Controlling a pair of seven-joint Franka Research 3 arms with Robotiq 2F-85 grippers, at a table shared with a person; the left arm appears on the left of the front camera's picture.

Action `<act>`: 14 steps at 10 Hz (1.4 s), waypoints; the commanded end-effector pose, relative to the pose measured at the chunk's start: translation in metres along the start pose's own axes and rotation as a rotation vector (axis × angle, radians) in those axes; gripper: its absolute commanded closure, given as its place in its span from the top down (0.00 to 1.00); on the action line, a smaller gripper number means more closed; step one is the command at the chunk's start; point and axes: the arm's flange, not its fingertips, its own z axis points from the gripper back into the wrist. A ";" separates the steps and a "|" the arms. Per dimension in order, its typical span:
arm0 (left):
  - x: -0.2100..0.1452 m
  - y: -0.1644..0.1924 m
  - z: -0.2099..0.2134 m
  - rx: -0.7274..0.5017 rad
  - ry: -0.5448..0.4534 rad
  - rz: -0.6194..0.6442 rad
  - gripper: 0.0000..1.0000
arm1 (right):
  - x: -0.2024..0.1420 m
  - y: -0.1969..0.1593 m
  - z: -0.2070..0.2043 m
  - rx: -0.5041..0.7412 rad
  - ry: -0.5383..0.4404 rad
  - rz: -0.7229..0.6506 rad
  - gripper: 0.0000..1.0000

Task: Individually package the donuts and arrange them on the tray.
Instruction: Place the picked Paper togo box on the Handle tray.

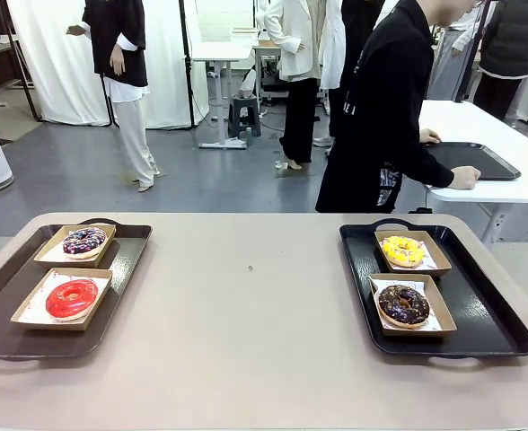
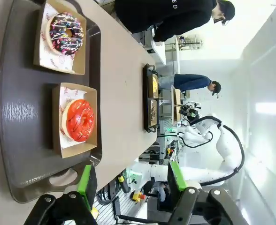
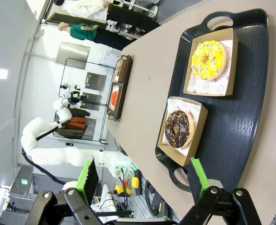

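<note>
Front view faces across the table; rolled wrist views share both trays.

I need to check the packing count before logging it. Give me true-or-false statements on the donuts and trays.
1. Each tray holds two boxed donuts. True.
2. The red donut shares the left tray with the yellow one. False: it sits with the purple donut.
3. The chocolate donut lies nearer the robot than the yellow donut. True.
4. The left pincer grips a box. False: it holds nothing.
</note>
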 end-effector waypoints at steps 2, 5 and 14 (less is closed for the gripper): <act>-0.002 0.007 0.007 -0.024 0.005 0.026 0.79 | -0.001 0.001 -0.001 0.007 -0.001 0.001 1.00; -0.006 0.011 0.008 -0.034 -0.001 0.018 0.79 | -0.001 0.001 -0.001 0.007 -0.001 0.001 1.00; -0.005 0.011 0.005 -0.014 0.002 0.037 0.79 | -0.001 0.001 -0.001 0.007 -0.001 0.001 1.00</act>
